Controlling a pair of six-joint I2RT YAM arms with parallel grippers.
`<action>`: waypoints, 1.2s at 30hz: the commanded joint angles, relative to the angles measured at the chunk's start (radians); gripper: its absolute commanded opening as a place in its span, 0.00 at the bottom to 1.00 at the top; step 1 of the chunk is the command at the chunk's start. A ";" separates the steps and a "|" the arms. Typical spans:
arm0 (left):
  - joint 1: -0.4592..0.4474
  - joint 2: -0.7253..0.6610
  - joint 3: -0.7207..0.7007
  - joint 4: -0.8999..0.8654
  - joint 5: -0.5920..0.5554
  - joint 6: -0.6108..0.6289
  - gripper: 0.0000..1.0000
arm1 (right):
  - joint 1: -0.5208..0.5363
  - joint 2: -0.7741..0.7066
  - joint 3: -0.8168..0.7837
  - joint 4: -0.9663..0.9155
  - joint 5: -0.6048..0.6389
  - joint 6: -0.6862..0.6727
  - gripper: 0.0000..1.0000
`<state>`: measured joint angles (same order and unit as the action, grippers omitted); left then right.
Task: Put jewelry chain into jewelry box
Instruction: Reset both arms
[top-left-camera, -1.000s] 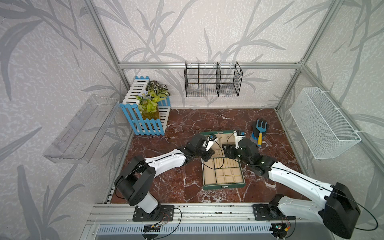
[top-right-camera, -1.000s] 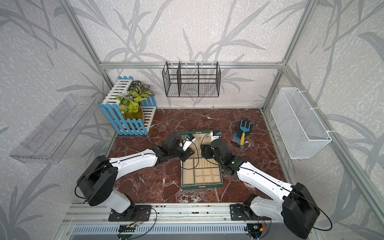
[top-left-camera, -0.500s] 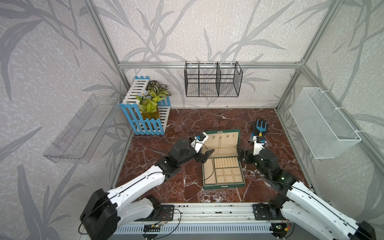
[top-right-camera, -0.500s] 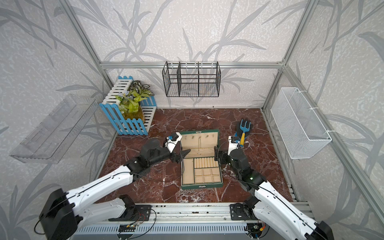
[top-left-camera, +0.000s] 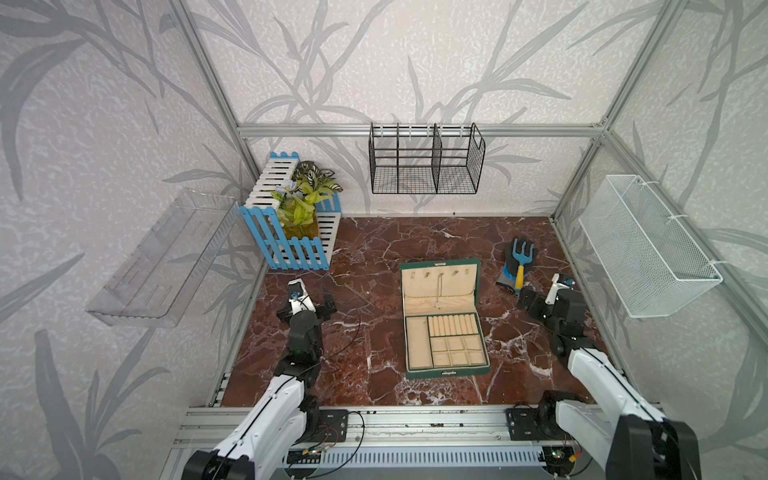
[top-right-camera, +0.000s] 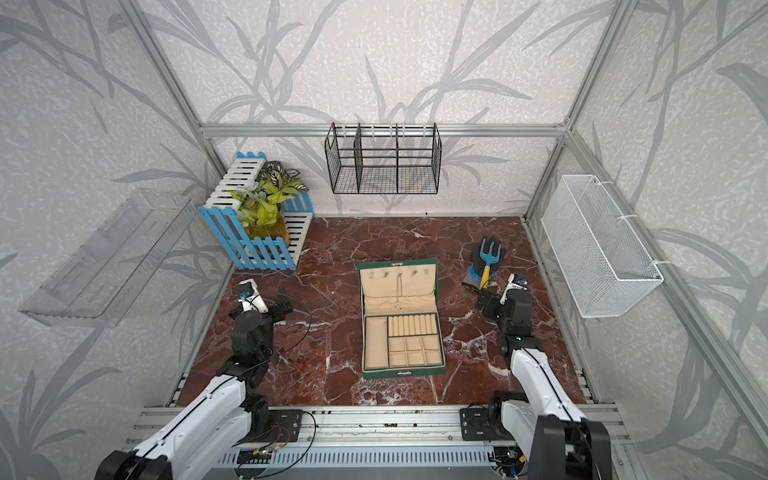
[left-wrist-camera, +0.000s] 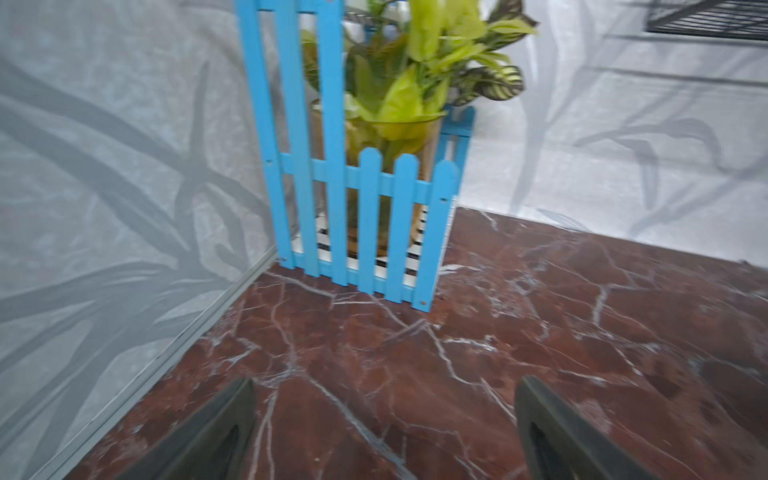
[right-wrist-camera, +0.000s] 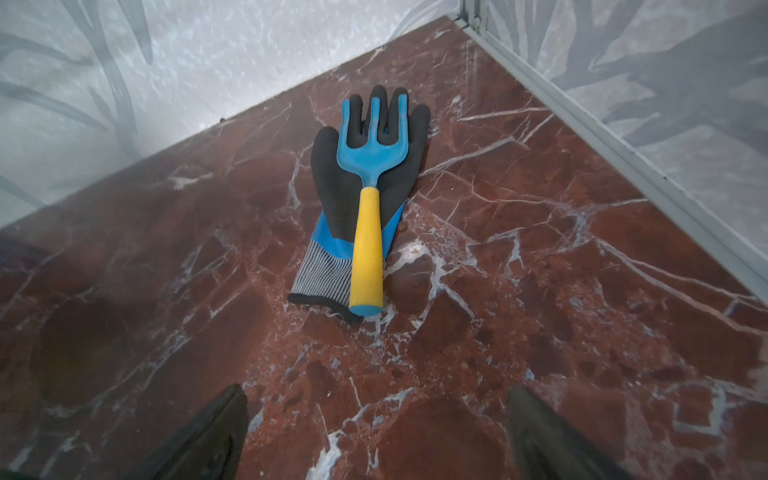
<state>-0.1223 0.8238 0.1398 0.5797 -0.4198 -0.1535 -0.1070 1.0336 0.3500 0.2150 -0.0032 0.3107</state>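
Both tools are spread and empty over bare tabletop. The left tool faces the blue fence planter, with the side wall's rail close on its outer side. The right tool faces a glove with a garden fork lying on it, and stops well short of both. Between the tools, well apart from each, the jewelry box lies open. The jewelry chain runs down its lid lining.

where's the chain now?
In both top views, the jewelry chain runs down the middle of the open lid of the jewelry box, below the centre hook.
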 joint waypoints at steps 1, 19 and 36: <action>0.070 0.115 -0.038 0.252 -0.005 -0.004 1.00 | -0.004 0.098 -0.016 0.223 -0.048 -0.088 0.99; 0.099 0.695 0.107 0.630 0.302 0.161 1.00 | 0.052 0.506 0.062 0.604 -0.084 -0.260 0.99; 0.100 0.698 0.102 0.649 0.304 0.164 1.00 | 0.058 0.499 0.070 0.578 -0.058 -0.257 0.99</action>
<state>-0.0277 1.5280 0.2348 1.2335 -0.1070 0.0154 -0.0471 1.5455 0.3977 0.7994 -0.0685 0.0544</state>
